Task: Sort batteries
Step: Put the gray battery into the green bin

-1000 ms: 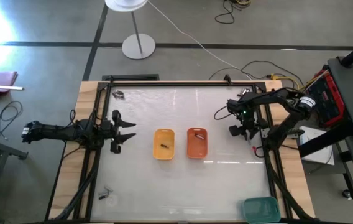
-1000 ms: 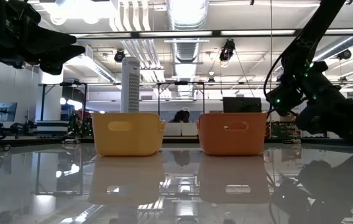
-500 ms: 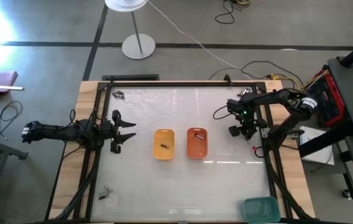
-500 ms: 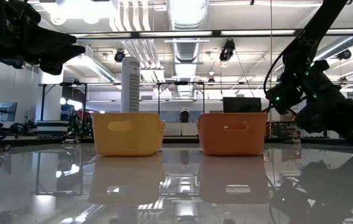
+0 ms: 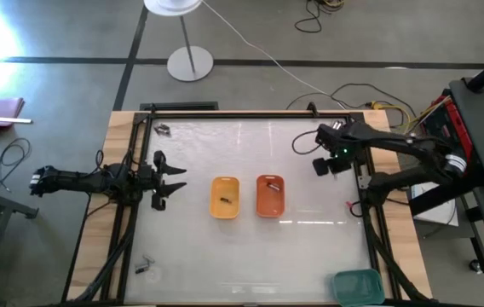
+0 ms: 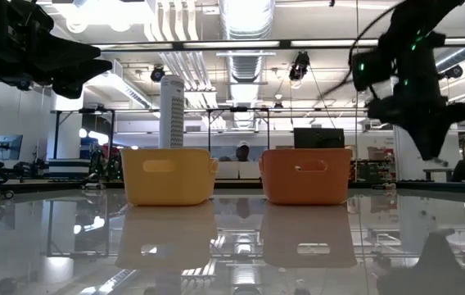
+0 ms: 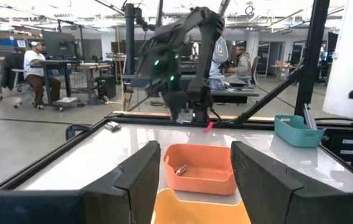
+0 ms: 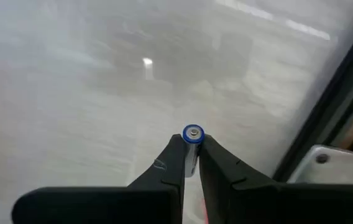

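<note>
While the left gripper [image 5: 172,180] holds wide open and empty at nine o'clock, same as a second ago, the yellow tray [image 5: 225,197] and orange tray [image 5: 269,195] sit mid-table with a battery each. Out at two o'clock, the right gripper [image 5: 325,159] has lifted and swung inward, fingers pinched tight on a blue-capped battery [image 8: 192,140] above the glass. More batteries lie at eleven o'clock [image 5: 163,130] and seven o'clock [image 5: 143,268].

Robotics lab, ceiling ducts [image 6: 245,24], desks [image 7: 71,73], seated people [image 7: 36,62]
</note>
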